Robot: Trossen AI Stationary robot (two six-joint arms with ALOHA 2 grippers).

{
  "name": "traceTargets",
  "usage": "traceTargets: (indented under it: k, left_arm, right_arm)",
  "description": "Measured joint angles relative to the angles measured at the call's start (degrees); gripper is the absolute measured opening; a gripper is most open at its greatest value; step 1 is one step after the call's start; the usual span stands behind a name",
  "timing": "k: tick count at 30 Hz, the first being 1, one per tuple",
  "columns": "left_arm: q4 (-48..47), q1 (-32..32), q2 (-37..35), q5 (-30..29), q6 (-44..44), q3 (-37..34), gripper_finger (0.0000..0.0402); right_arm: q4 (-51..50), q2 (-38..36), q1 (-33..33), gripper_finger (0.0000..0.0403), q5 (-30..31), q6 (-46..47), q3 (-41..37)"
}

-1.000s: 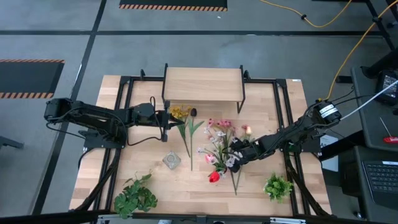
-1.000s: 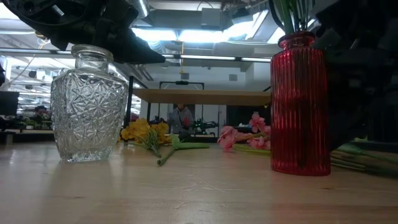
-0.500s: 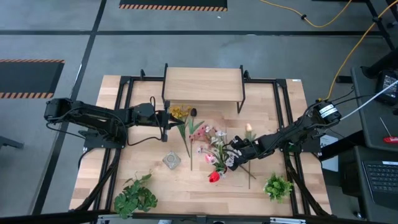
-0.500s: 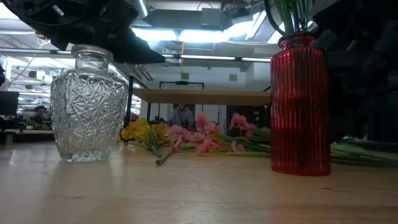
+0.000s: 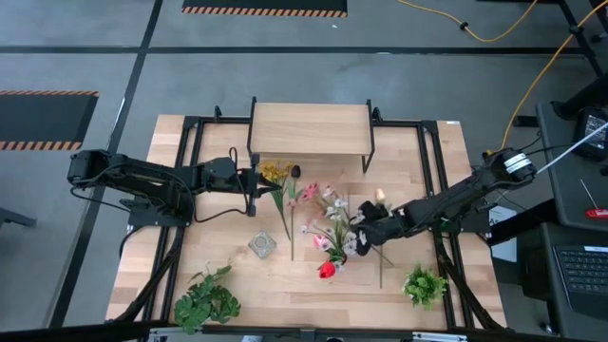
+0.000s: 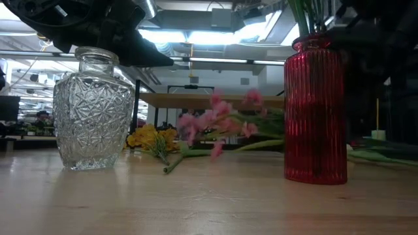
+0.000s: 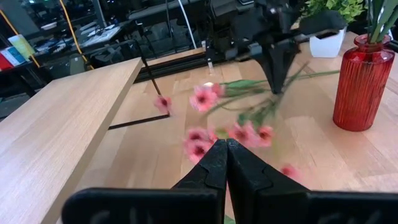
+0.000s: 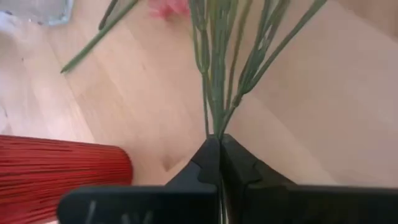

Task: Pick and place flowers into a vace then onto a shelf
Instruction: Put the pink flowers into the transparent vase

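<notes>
My right gripper (image 5: 364, 231) is near the table's middle, beside the red vase (image 5: 328, 269), and is shut on a bunch of pink-blossomed flowers (image 5: 323, 201). In the low view the pink blossoms (image 6: 212, 121) hang blurred above the table, left of the red vase (image 6: 315, 111), which holds green stems. My left gripper (image 5: 255, 180) is shut and sits just left of the yellow flowers (image 5: 275, 172), which lie on the table in front of the shelf (image 5: 309, 128). One pale-budded flower (image 5: 380, 198) lies on the table. My right gripper pinches several thin green stems (image 8: 214, 121) together between its two fingers. It comes from the table's right, and the stems run on ahead of the fingertips toward the left. The blossom ends (image 7: 205, 99) are lifted clear of the table.
A cut-glass vase (image 5: 263, 245) stands left of the red vase. Two bushy green plants (image 5: 207, 299) (image 5: 425, 283) sit near the table's near edge. A long green stem (image 5: 287, 220) lies between the vases and the shelf. Black frame rails run along both sides.
My right gripper has shut on the stems, risen and tipped. The pink bunch, which lay on the table, has swung toward the left, and its blossoms have lifted clear of the wood. My left arm has kept still.
</notes>
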Motion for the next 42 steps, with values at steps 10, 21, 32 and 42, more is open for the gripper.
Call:
traceTargets:
  k: [10, 21, 32, 42]
  left_arm:
    - [-0.02, 0.00, 0.00, 0.00, 0.00, 0.00, 0.0002]
    - [-0.01, 0.02, 0.00, -0.23, 0.02, 0.00, 0.0002]
    - [0.02, 0.02, 0.00, -0.31, 0.04, 0.00, 0.0002]
    - [0.79, 0.00, 0.00, -1.33, 0.03, 0.00, 0.0008]
  right_arm:
    - [-6.84, -10.82, 0.00, 0.0000, 6.06, -5.20, 0.00]
    - [-6.98, -18.84, -0.01, 0.0000, 13.73, -13.08, 0.00]
    - [-0.02, -25.25, -6.42, 0.0000, 15.99, -30.46, 0.00]
    - [15.69, -25.58, -17.72, 0.0000, 0.63, -49.18, 0.02]
